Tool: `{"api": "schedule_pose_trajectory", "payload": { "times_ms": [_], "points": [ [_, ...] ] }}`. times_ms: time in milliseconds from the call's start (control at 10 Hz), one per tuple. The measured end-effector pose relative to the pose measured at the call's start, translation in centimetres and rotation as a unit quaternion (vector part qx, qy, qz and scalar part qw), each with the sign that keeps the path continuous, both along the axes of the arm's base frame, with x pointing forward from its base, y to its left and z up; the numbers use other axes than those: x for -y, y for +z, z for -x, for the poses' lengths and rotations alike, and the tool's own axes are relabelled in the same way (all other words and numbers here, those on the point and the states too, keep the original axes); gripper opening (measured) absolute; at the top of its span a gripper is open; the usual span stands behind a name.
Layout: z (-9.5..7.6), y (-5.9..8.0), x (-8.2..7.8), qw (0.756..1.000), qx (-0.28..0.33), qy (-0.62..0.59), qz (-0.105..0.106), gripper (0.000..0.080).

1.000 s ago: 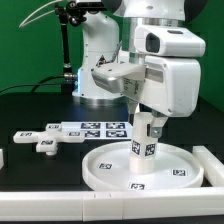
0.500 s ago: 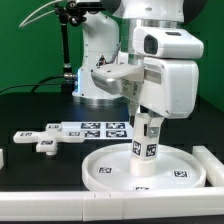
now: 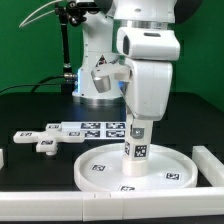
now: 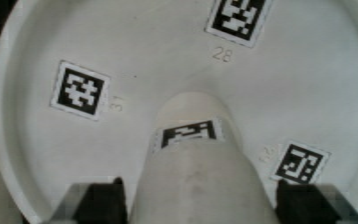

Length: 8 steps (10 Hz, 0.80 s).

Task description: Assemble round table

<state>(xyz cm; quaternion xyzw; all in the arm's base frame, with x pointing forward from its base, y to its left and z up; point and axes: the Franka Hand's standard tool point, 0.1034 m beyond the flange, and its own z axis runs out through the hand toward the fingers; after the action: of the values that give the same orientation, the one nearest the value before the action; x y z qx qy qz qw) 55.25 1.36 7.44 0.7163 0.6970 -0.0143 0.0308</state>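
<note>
Cyl. leg [image 3: 137, 140] over rimmed round disc [image 3: 176, 158]

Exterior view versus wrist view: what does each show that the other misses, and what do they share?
Only the exterior view shows the cross-shaped piece and the marker board, lying on the table to the exterior view's left of the round disc, and a white rail block at its right edge. Only the wrist view shows the tool's dark fingertips close on either side of the cylinder leg. Both show the leg standing on the disc, with tags on each.
</note>
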Motion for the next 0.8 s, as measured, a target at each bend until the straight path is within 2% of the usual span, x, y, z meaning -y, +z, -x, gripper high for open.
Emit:
{"api": "schedule_pose_trajectory", "payload": {
  "times_ms": [500, 800],
  "points": [
    [0.01, -0.01, -0.04, 0.988, 0.010, -0.152, -0.003, 0.0409],
    [0.06, -0.05, 0.47, 0.960, 0.010, -0.279, -0.022, 0.0409]
  ]
}}
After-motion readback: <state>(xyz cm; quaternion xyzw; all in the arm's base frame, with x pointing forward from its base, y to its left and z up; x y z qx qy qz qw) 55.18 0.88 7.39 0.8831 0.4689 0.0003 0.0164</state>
